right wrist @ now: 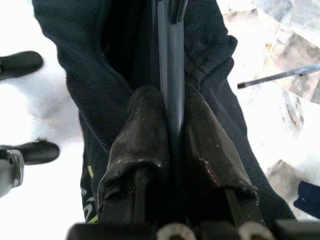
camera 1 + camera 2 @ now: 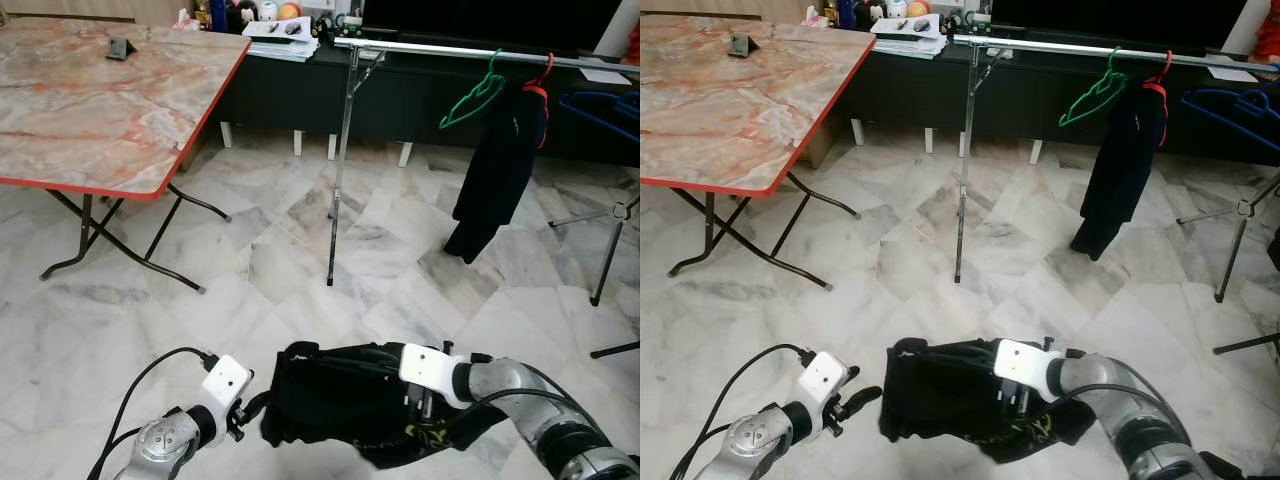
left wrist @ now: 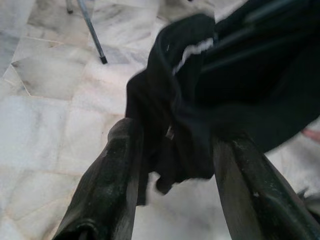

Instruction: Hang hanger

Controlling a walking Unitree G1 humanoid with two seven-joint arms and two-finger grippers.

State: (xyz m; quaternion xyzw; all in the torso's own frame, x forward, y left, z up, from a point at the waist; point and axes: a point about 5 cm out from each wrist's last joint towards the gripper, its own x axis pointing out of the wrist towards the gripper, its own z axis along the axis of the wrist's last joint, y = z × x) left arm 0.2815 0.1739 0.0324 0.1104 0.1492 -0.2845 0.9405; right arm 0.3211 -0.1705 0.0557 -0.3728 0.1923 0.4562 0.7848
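Note:
A black garment (image 2: pixel 330 400) on a dark hanger (image 1: pixel 169 45) hangs low in front of me, above the marble floor. My right gripper (image 1: pixel 172 97) is shut on the hanger's thin bar, with its fingers buried in the cloth. At the garment's left edge my left gripper (image 2: pixel 252 408) is open, and a fold of the black cloth (image 3: pixel 175 125) lies between its spread fingers (image 3: pixel 112 170). The silver clothes rail (image 2: pixel 450 50) runs across the far side of the room, well ahead of both grippers.
On the rail hang an empty green hanger (image 2: pixel 472 98), a red hanger carrying a dark garment (image 2: pixel 498 170) and blue hangers (image 2: pixel 600 105). The rail's upright leg (image 2: pixel 342 170) stands ahead. A red-edged folding table (image 2: pixel 100 100) is at the left. Open floor lies between.

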